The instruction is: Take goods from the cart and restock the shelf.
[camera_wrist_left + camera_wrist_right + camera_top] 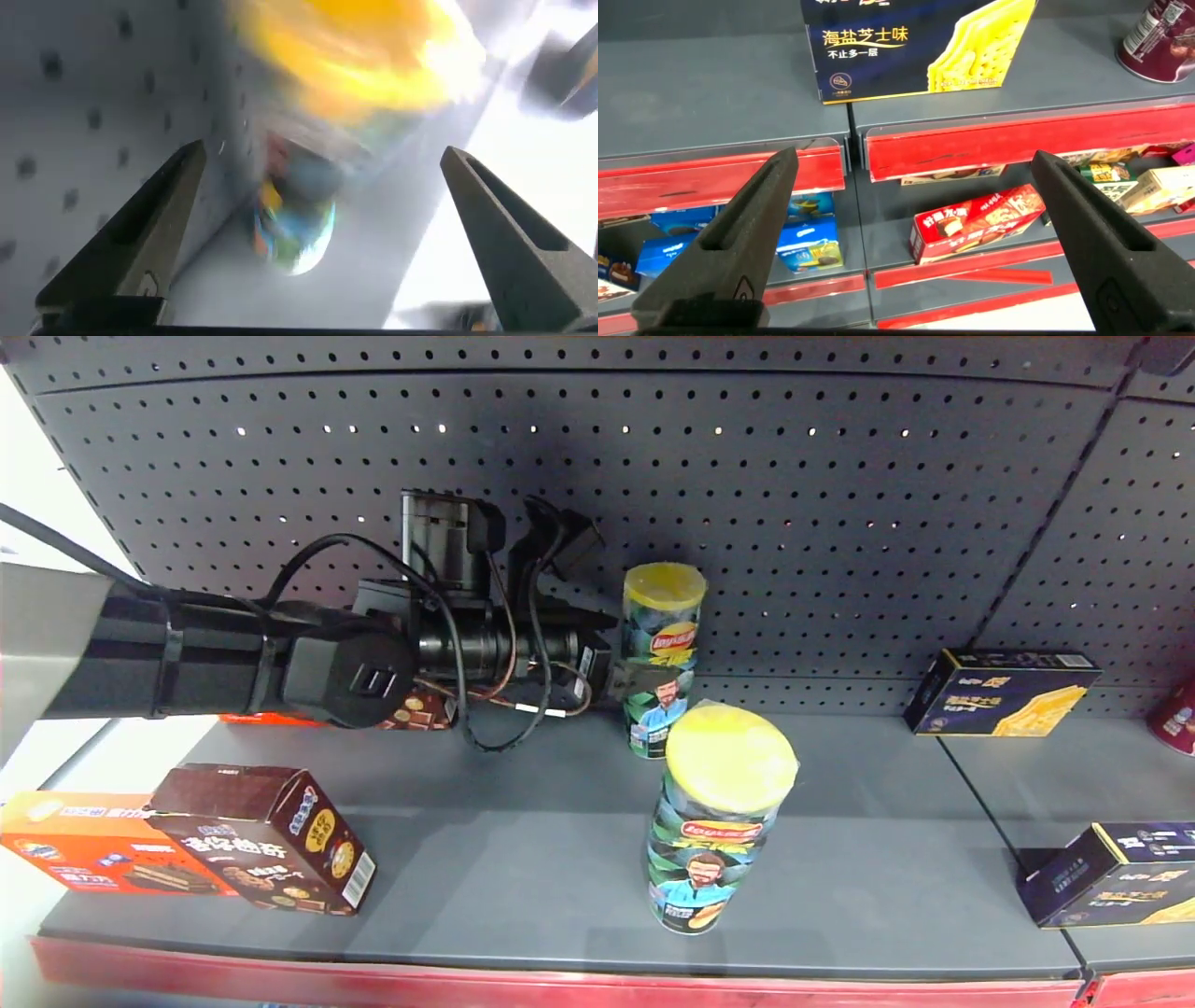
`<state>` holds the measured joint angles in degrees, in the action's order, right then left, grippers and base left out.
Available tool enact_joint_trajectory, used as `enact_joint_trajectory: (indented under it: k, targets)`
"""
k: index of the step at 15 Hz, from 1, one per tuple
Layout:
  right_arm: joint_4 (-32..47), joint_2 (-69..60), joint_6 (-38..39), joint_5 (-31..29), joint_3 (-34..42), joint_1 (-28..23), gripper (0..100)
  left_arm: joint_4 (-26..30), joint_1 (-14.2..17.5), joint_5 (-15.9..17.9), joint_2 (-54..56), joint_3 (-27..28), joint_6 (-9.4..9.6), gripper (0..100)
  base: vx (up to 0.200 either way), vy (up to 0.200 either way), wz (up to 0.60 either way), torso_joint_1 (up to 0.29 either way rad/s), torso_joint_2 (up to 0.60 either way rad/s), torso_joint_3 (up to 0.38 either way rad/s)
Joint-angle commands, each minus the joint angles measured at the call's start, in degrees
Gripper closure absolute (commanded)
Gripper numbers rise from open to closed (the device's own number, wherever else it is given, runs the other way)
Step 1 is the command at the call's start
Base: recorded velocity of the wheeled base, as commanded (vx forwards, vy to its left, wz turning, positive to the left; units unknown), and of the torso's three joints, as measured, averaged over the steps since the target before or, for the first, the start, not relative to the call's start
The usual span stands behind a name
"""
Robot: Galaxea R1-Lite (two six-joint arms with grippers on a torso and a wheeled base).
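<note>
Two chip cans with yellow lids stand upright on the grey shelf (523,840). The back can (663,644) is close to the pegboard; the front can (717,812) stands nearer the shelf edge. My left arm stretches across the shelf from the left, and its gripper (627,679) is at the back can's left side, low on its body. In the left wrist view the gripper (322,154) is open, with the blurred can (308,205) between and just beyond its fingertips. My right gripper (915,157) is open and holds nothing, facing lower shelf rows with red edges.
A brown biscuit box (271,835) and an orange box (93,845) lie at the front left. Dark blue boxes (1004,693) (1111,873) sit on the right, with a red can (1178,719) at the edge. The pegboard (747,476) closes the back.
</note>
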<state>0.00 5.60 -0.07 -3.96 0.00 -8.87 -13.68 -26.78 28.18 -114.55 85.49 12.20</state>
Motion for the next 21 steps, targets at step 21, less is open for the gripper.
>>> enact_joint_trajectory:
  k: [21]
  targets:
    - [0.00,0.12,-0.01,0.01,0.00,0.00,0,-3.11,-0.64,-15.44,1.62,-7.36,9.51,0,0.000,0.000,0.00,0.000,0.00,0.000]
